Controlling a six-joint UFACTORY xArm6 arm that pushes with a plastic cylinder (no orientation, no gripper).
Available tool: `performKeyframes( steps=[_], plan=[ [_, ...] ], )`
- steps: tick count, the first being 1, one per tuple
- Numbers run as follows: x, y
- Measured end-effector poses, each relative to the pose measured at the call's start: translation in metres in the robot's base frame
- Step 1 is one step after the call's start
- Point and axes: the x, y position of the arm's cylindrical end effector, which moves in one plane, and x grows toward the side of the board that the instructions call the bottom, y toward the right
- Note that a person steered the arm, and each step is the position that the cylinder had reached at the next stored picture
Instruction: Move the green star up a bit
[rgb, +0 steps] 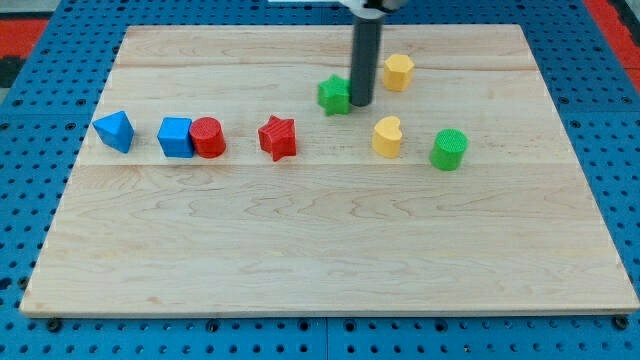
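Observation:
The green star (333, 95) lies on the wooden board (330, 240) near the view's top, a little right of centre. My tip (360, 104) stands right against the star's right side, touching or nearly touching it. The dark rod rises from there to the view's top edge.
A yellow pentagon block (398, 72) is just right of the rod. A yellow heart (387, 137) and a green cylinder (449, 149) lie lower right. A red star (278, 138), red cylinder (208, 137), blue cube (175, 137) and blue triangle (115, 131) form a row at left.

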Motion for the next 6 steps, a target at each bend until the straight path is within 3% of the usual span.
performKeyframes(
  steps=[1,2,3,5,6],
  plan=[
    [0.023,0.005],
    [0.01,-0.033],
    [-0.018,-0.033],
    [-0.005,-0.022],
    [0.015,-0.046]
  ],
)
